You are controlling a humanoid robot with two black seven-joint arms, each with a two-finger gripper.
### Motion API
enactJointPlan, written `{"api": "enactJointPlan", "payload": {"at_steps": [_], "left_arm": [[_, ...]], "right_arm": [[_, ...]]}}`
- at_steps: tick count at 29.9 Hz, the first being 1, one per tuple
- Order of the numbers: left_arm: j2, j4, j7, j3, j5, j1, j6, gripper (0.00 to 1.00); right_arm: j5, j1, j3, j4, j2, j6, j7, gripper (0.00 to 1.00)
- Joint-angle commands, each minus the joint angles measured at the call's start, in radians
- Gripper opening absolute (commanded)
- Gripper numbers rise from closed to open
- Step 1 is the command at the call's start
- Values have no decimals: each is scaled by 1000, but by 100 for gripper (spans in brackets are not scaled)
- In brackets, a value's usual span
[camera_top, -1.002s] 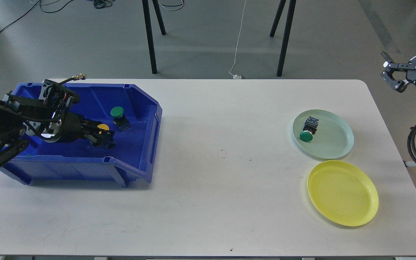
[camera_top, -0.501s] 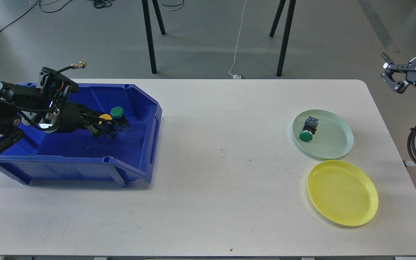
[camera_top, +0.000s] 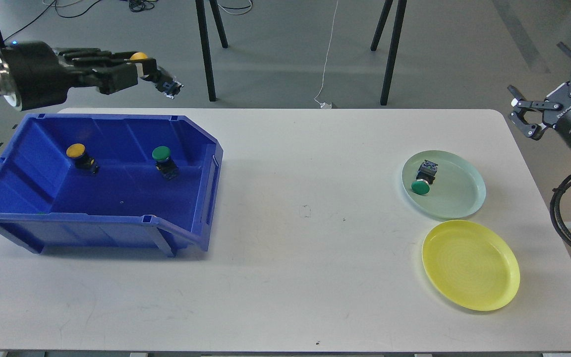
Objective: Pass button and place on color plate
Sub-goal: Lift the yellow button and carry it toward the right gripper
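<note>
My left gripper [camera_top: 154, 77] is shut on a yellow button [camera_top: 140, 56] and holds it high above the back edge of the blue bin [camera_top: 186, 233]. Inside the bin lie another yellow button [camera_top: 78, 153] at the back left and a green button [camera_top: 162, 158] on the right. A green button [camera_top: 423, 181] lies on its side on the pale green plate [camera_top: 464, 198] at the right. The yellow plate [camera_top: 471, 265] in front of it is bare. My right gripper [camera_top: 526, 116] is open, in the air past the table's right edge.
The white table [camera_top: 305, 248] spans the view. Black tripod legs [camera_top: 206, 49] stand on the floor behind the table, with a white cable [camera_top: 327, 64] between them. My right arm's hose [camera_top: 563, 223] hangs beside the table's right edge.
My left gripper lifted a yellow button out of the bin and rose above its back edge. A second yellow button in the bin came into sight. My right gripper shifted slightly left.
</note>
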Motion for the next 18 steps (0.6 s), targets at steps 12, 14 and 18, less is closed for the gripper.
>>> {"api": "enactJointPlan", "payload": {"at_steps": [12,14,18], "left_arm": [[-588,135,102,11,134,33,317,28],[-638,165,105,11,166,44,317,28],[-706,183,113,32,212,55,319,28]], "right_arm": [[-125,-20,-107,219,165,-41,3,94],[-166,-14,-109,230,228,-67,3,94],[-217,-2,-112,225,290,-78,3,93]]}}
